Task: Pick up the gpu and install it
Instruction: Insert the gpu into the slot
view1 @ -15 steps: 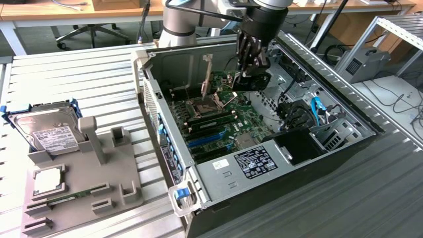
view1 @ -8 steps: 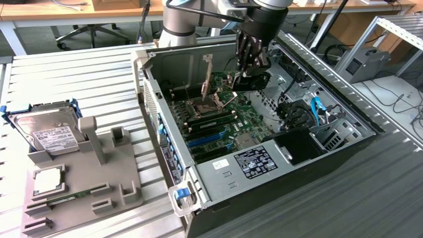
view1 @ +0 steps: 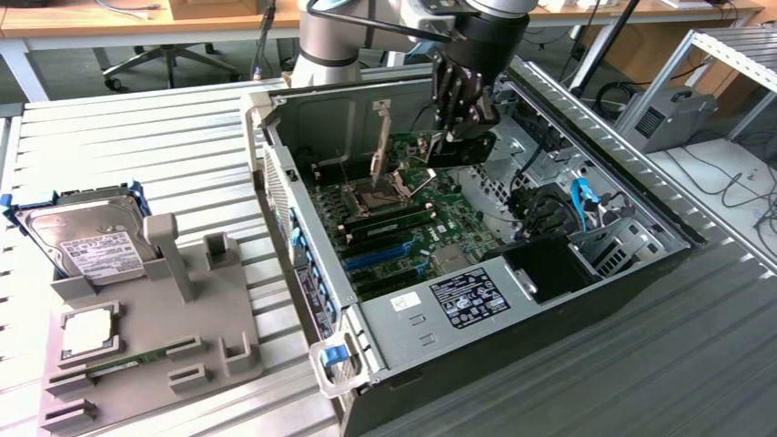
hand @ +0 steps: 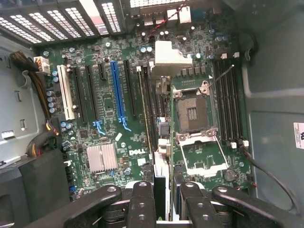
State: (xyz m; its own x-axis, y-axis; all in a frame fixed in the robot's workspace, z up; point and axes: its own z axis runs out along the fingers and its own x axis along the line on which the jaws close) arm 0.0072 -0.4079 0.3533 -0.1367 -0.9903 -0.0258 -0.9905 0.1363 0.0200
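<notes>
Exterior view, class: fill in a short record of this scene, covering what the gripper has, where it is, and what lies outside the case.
gripper: shut on the gpu
gpu position: held edge-down inside the open computer case, over the motherboard
gpu seated in a slot: cannot tell
CPU socket: open, empty
outside the case: hard drive standing in the grey holder, at the exterior view's left

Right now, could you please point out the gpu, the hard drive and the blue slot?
gpu [view1: 469, 148]: exterior view, on its black shroud.
hard drive [view1: 100, 250]: exterior view, on its white label.
blue slot [hand: 116, 92]: wrist view, midway along the slot.
</notes>
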